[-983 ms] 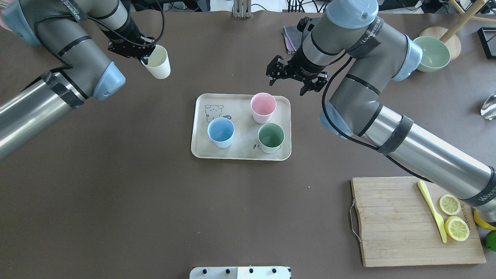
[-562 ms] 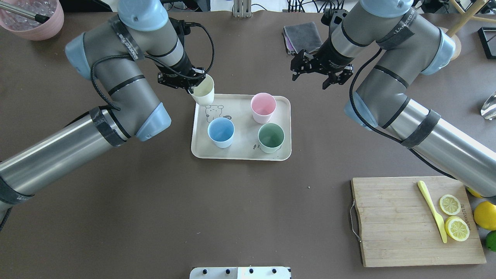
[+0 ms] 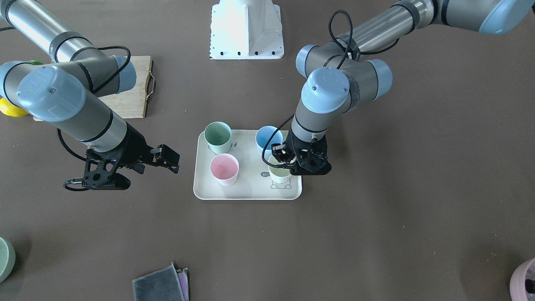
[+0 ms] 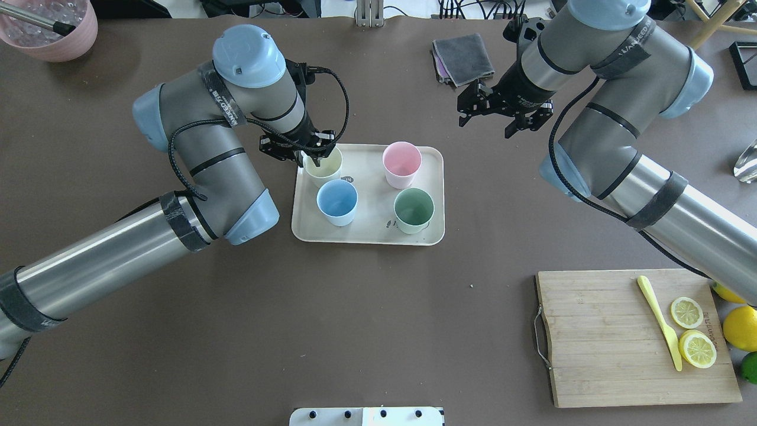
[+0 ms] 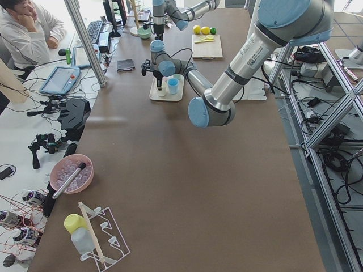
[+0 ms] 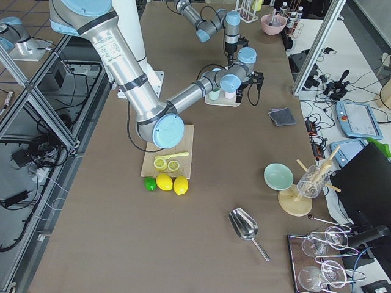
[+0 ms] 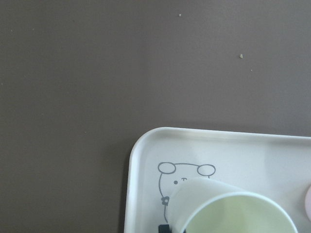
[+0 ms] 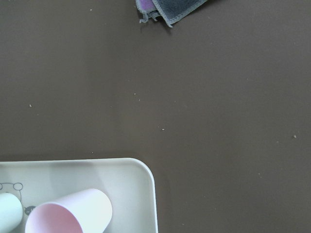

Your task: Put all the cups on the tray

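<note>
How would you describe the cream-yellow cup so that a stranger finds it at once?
Look at the beige tray in the middle of the table. The cream-yellow cup is at its corner with the drawn bear, beside the blue cup. It alone is pale yellow and gripped by the left gripper.

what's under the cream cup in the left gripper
The tray, at its bear drawing: ears and face show, the rest is covered by the cream cup. The cup's base touches the tray.
</note>
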Robot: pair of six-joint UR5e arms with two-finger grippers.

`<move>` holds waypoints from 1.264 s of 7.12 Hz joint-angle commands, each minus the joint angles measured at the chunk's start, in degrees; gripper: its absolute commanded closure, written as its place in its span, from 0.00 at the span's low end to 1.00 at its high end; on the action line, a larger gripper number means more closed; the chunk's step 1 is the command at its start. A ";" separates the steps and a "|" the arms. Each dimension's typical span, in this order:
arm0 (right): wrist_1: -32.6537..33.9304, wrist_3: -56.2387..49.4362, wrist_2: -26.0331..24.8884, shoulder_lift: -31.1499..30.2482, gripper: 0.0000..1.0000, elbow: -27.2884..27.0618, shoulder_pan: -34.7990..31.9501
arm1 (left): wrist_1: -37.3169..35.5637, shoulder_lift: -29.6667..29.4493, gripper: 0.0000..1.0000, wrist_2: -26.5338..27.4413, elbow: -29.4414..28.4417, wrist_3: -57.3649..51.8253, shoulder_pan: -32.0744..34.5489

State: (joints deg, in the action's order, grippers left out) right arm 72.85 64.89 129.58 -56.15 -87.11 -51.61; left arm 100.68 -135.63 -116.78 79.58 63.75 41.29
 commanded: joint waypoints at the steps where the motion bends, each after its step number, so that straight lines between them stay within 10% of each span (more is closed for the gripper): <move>1: 0.18 -0.11 0.84 -0.54 0.00 -0.43 -1.29 | -0.74 2.10 0.03 -3.68 1.71 -3.34 4.55; 3: 0.62 -10.41 5.48 -5.60 0.00 -1.91 -8.46 | -0.84 16.29 0.03 -9.33 12.92 -18.23 13.41; 9: 9.32 -60.77 6.92 -27.23 0.00 -1.93 -29.22 | 0.13 44.28 0.03 -11.27 15.69 -57.51 35.51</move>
State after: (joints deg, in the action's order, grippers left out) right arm 81.62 13.59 137.19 -78.80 -89.73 -77.25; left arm 100.54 -95.97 -127.85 94.89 8.85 74.25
